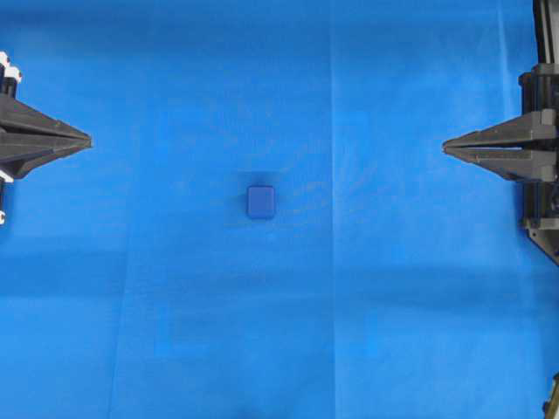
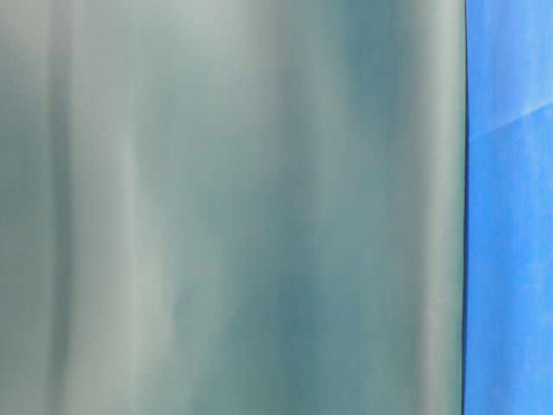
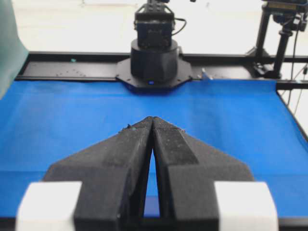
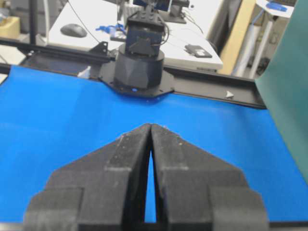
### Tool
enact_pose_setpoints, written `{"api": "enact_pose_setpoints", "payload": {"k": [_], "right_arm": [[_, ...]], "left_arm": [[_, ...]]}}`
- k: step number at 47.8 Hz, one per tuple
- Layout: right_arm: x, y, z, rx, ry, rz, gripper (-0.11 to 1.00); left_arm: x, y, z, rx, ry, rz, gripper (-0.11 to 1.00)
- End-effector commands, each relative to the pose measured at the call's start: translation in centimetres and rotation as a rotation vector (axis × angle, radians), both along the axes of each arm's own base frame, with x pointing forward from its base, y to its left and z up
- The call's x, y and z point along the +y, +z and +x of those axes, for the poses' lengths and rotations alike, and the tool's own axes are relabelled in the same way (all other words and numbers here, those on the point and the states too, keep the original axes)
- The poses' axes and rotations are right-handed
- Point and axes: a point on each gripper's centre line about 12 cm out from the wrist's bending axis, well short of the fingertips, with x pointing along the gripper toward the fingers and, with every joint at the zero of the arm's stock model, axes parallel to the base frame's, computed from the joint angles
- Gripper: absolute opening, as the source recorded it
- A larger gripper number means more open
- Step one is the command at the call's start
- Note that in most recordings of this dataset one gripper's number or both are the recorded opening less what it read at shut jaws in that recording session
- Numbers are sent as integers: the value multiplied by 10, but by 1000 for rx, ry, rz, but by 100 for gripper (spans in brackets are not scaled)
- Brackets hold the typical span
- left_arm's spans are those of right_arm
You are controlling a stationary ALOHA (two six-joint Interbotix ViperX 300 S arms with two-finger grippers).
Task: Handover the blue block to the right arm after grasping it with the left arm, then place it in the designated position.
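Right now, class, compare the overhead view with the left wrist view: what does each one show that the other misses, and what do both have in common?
Only the overhead view shows the small dark-blue rounded cube lying alone mid-cloth, plus the right gripper, fingers shut, at the right edge. Only the left wrist view shows the black round arm base across the table and the black table frame. Both show the bright blue cloth and the left gripper, its black pointed fingers shut and holding nothing.

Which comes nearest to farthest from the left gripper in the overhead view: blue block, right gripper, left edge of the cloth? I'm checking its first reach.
1. Left edge of the blue cloth, right beside the left gripper.
2. Blue block, mid-table.
3. Right gripper, far right side.
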Motion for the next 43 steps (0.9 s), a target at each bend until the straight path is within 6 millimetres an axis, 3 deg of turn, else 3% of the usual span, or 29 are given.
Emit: {"api": "enact_pose_setpoints", "payload": {"k": [1, 6, 31, 37, 43], "right_arm": [[-2, 11, 2, -31, -11, -5, 0], [-3, 13, 4, -32, -14, -3, -5], [-6, 13, 4, -32, -27, 6, -5], [-6, 13, 4, -32, -27, 16, 6], [-7, 13, 4, -27, -31, 54, 35]], "left_arm": [[1, 6, 1, -21, 6, 1, 0], [1, 6, 1, -23, 6, 3, 0], [1, 6, 2, -26, 7, 21, 2], [1, 8, 1, -43, 7, 18, 26], [1, 9, 2, -44, 6, 12, 65]]}}
